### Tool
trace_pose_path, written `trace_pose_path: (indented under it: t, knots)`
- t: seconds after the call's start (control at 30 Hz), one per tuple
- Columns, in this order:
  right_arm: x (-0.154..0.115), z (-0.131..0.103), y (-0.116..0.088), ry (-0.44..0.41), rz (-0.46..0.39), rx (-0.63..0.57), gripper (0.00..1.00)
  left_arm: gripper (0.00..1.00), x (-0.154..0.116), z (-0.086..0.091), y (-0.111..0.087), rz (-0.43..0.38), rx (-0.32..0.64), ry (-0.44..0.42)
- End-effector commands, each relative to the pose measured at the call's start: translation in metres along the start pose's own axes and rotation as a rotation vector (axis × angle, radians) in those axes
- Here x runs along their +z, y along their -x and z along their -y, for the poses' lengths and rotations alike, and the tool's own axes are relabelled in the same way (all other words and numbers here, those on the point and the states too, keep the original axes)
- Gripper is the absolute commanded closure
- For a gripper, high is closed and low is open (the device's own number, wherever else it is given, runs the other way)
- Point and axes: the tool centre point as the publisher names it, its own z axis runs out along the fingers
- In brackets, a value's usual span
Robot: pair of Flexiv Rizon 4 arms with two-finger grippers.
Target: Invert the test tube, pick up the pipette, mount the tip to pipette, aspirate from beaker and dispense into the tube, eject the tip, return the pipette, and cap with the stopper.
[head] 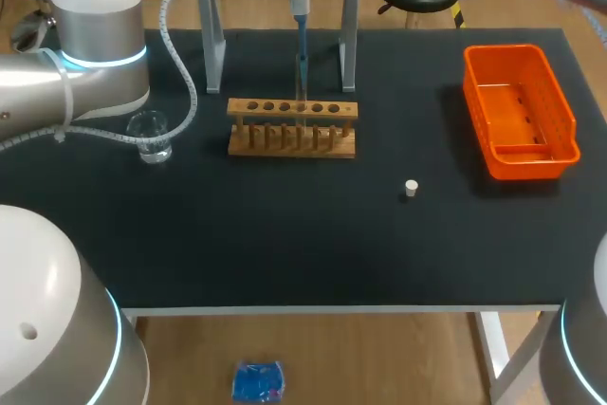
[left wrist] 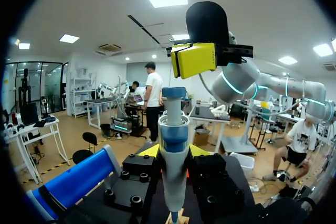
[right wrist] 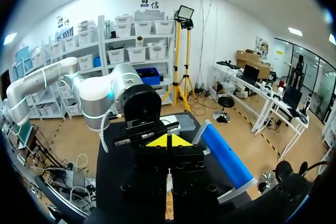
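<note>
My left claw [left wrist: 174, 151] is pinched onto the pipette [left wrist: 174, 129]: the black fingers press its barrel from both sides, with a yellow tip either side of it. The pipette stands upright between them, long axis vertical, blue plunger cap on top and the narrow end pointing straight down. Its body is smooth white plastic with blue bands, round in section and tapering below the grip.

My right claw [right wrist: 168, 141] has its yellow tips pressed together with nothing between them. In the left wrist view it hangs just above the plunger cap; I cannot tell whether it touches.

From overhead, the pipette's thin lower end reaches down to the wooden rack [head: 292, 139], a low block with a row of round holes along the top. I cannot make out the tube there.

A clear glass beaker [head: 152, 135] stands left of the rack. A small white stopper [head: 411, 188] lies alone on the matte black table [head: 285, 244]. An orange plastic basket [head: 503, 50] sits well to the right.
</note>
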Motion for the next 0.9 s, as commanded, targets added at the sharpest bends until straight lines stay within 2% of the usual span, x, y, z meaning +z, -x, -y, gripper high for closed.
trace_pose_path:
  t: [0.03,0.9]
  knots:
    - [0.005,-0.002,0.003,-0.008,-0.004,0.001,1.0,1.0,0.0,0.001,0.0,0.001,0.0,0.001]
    - [0.01,0.013,0.007,-0.028,-0.011,0.02,1.0,1.0,0.0,0.001,0.0,0.001,0.0,0.001]
